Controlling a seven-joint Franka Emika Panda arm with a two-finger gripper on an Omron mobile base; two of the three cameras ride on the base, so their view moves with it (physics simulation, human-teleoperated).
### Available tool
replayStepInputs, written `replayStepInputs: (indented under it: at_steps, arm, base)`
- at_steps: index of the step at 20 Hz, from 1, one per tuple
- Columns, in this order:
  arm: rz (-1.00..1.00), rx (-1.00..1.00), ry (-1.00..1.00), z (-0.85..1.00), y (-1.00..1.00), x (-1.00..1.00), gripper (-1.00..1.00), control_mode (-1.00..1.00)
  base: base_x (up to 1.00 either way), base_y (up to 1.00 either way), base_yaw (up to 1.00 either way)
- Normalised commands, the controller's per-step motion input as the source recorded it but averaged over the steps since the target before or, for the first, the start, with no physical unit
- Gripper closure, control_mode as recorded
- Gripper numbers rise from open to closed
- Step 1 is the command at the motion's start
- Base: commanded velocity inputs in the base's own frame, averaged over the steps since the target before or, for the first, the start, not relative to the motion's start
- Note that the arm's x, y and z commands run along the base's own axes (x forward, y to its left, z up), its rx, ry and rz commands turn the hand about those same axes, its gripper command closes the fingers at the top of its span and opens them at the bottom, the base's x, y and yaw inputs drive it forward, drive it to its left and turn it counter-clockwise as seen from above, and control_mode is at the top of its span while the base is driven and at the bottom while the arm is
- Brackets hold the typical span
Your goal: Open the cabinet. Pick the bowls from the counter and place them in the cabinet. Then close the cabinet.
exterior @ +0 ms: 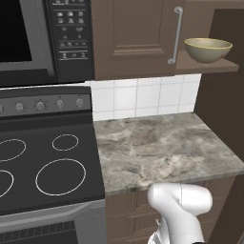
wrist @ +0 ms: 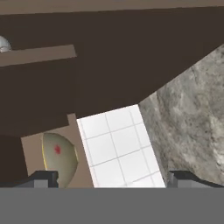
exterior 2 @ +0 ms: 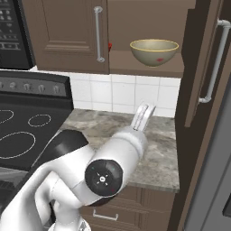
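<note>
Arm: nearest the lens, its white links and dark round joint fill the lower left of the right base view; its white elbow sits at the bottom centre of the left base view.
Stove: black glass stovetop point(exterior: 47, 162) with white rings, left half of the left base view, knobs along its back panel.
Cabinet point(exterior: 136, 35): brown wall unit across the top of both base views; left door shut with its silver bar handle point(exterior: 176, 35), right door point(exterior 2: 205, 67) swung wide open at the right edge of the right base view.
Counter point(exterior: 162, 147): speckled grey stone slab, centre right of the left base view, just beside the stove.
Backsplash point(exterior: 143, 97): white tiles between counter and cabinet.
Microwave point(exterior: 45, 38): dark, upper left of the left base view.
Beige bowl point(exterior 2: 154, 51): upright on the cabinet shelf, upper centre of the right base view; a faint red spot on its side.
Gripper point(exterior 2: 143, 118): raised over the counter at mid-frame, pointing up toward the shelf; fingers spread apart, holding nothing.
Red bowl point(exterior 2: 110, 45): a sliver peeks past the shut door's edge on the shelf.
</note>
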Motion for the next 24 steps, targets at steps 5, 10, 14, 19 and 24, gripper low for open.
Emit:
replayStepInputs:
  at_steps: [5,10,14,19,24]
  arm:
    - [-0.14,0.00,0.00,0.02,-0.54,-0.69,-1.00,-1.00]
    - [-0.17,0.00,0.00,0.10,-0.36,-0.44,-1.00,-1.00]
    - [-0.20,-0.02,0.00,0.21,-0.17,-0.12,-1.00,-1.00]
    - [-0.15,-0.01,0.00,0.28,0.00,0.00,-1.00,-1.00]
    - [-0.06,0.00,0.00,0.14,-0.09,0.00,-1.00,-1.00]
  base:
    - [0.00,0.00,0.00]
    - [0.00,0.00,0.00]
    - [0.00,0.00,0.00]
    - [0.00,0.00,0.00]
    - [0.00,0.00,0.00]
